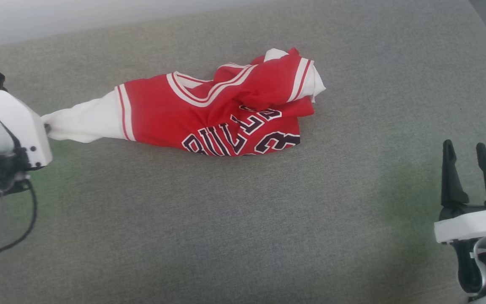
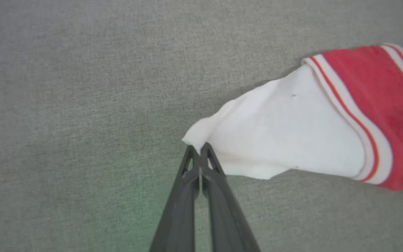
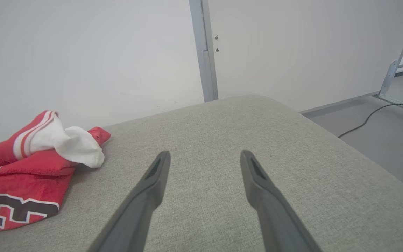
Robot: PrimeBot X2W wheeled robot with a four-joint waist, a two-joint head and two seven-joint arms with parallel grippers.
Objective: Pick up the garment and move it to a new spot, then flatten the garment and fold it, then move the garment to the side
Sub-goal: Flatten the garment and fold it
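Observation:
The garment [image 1: 209, 109] lies crumpled on the grey cushioned surface [image 1: 243, 219], red with dark white-outlined lettering, and one white sleeve [image 1: 85, 118] is stretched out to the left. My left gripper [image 2: 197, 148] is shut on the tip of that sleeve [image 2: 278, 136]; in the head view its fingers are hidden behind the white wrist housing [image 1: 23, 126]. My right gripper [image 1: 464, 150] stands open at the lower right, well apart from the garment, with nothing between its fingers. The right wrist view has the garment's other end [image 3: 26, 175] at far left of the open gripper [image 3: 205, 157].
The surface's right edge [image 3: 362, 154] drops to a grey floor with a cable [image 3: 373, 115] and a wheeled metal frame [image 3: 397, 70]. A pale wall [image 3: 82, 63] runs behind the far edge. A dark cable [image 1: 23, 228] hangs from my left arm.

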